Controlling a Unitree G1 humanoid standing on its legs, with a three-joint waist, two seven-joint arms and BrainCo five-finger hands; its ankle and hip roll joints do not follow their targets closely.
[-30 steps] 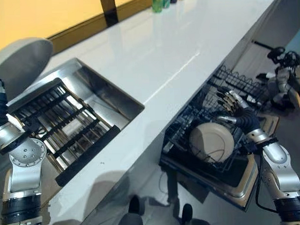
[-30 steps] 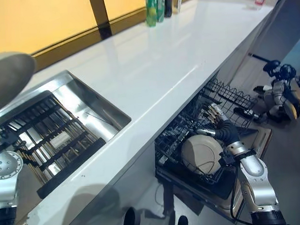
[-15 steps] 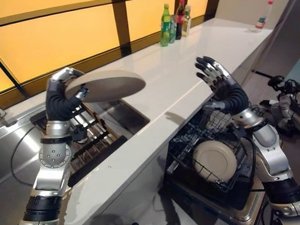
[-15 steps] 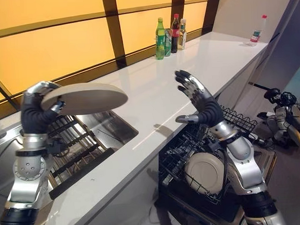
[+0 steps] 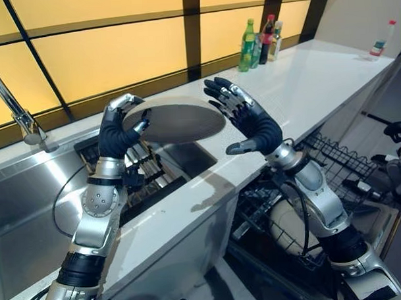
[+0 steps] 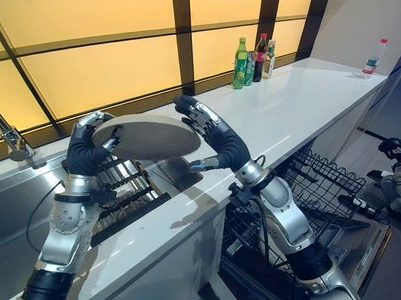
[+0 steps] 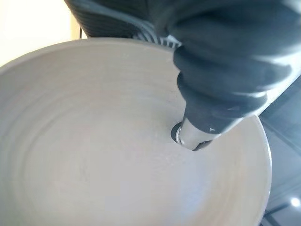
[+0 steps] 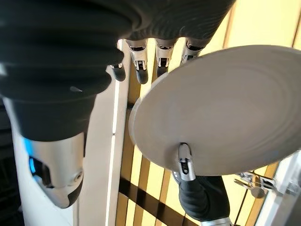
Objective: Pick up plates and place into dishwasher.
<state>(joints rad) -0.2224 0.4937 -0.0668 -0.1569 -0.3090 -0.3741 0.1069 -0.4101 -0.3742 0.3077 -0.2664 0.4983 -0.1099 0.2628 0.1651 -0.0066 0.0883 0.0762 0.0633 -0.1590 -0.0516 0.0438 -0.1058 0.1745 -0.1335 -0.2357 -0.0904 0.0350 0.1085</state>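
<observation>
My left hand (image 5: 117,130) holds a pale round plate (image 5: 180,121) tilted above the sink, fingers curled round its near rim and the thumb (image 7: 202,122) pressed on its face (image 7: 94,165). My right hand (image 5: 249,119) is raised with fingers spread, open, close beside the plate's far rim (image 8: 221,108); I cannot tell whether it touches. The dishwasher's black wire rack (image 5: 333,165) stands pulled out below the counter at the right. Another pale plate (image 5: 280,227) stands in it, partly hidden by my right forearm.
A steel sink (image 6: 18,215) with a dark drying rack (image 6: 123,185) lies under the held plate, and a faucet (image 6: 5,134) rises at the left. The white counter (image 6: 304,94) runs back to the right, with bottles (image 6: 250,56) by the window.
The camera has lifted. My left hand carried the plate rightwards over the sink. My right hand rose from the dishwasher rack to beside the plate's rim.
</observation>
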